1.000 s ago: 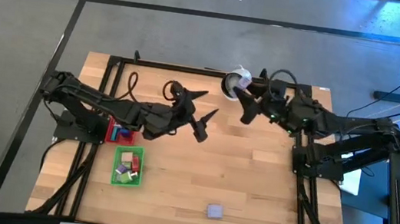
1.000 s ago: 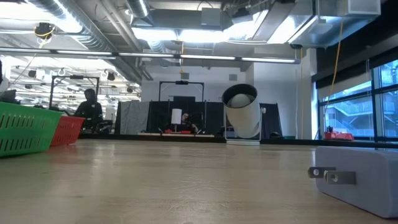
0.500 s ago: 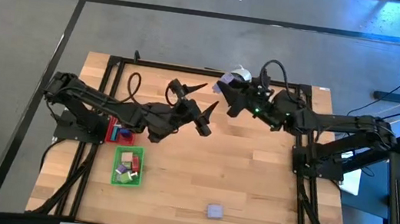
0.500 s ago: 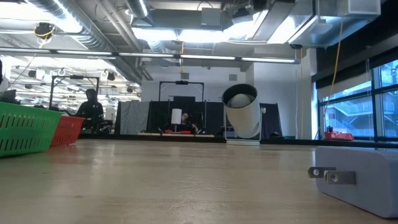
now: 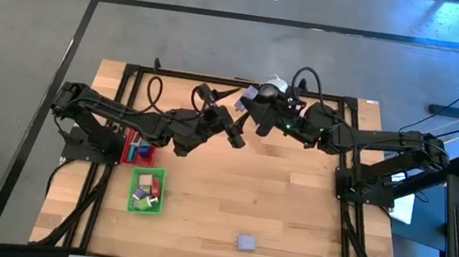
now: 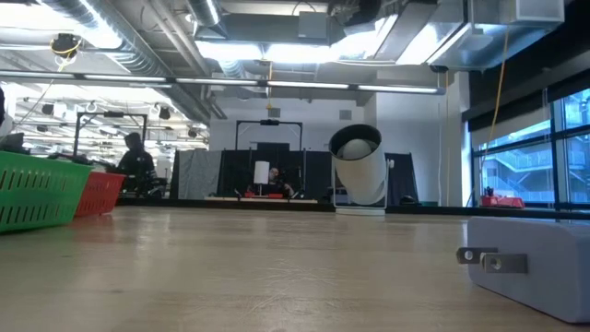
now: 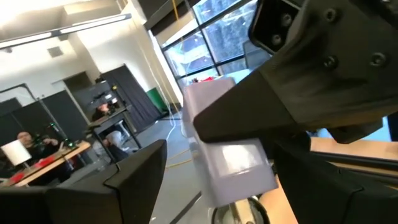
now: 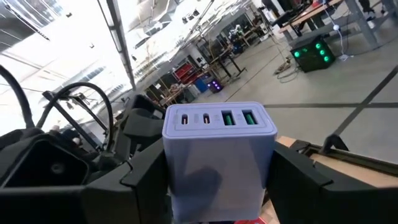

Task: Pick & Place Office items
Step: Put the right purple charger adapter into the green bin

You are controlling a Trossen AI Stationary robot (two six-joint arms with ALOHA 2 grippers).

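My right gripper (image 5: 252,107) is shut on a lavender charger block (image 8: 219,155) with a row of ports on one face, high over the table's far middle. My left gripper (image 5: 229,121) is open right next to it. In the left wrist view the block (image 7: 231,158) stands just ahead of the gap between my left gripper's fingers, and no touch shows. A second lavender block (image 5: 246,242) lies flat on the table near the front edge; it is the plug block (image 6: 530,263) in the low view. Small coloured pieces lie in the green tray (image 5: 147,190) and the red tray (image 5: 137,148). My right gripper pinches the lavender block by its two opposite side faces (image 8: 174,177) between its two fingers (image 8: 298,177). The fingers lie about level and come from the table's right. The block is lifted clear of the table, with its port face (image 8: 217,118) turned toward the wrist camera.
A white round object with a dark centre (image 6: 359,166) stands at the table's far edge, partly under my right gripper (image 5: 274,84). The two trays sit at the left. The wooden table top (image 5: 290,207) is bare but for the trays and the second lavender block between the arms and the front edge. People sit in the room behind (image 6: 135,161).
My right gripper has gone toward the table's left with the lavender block and has rolled, coming close to my left gripper. My left gripper has rolled about its own line and stayed open. Nothing on the table has moved.
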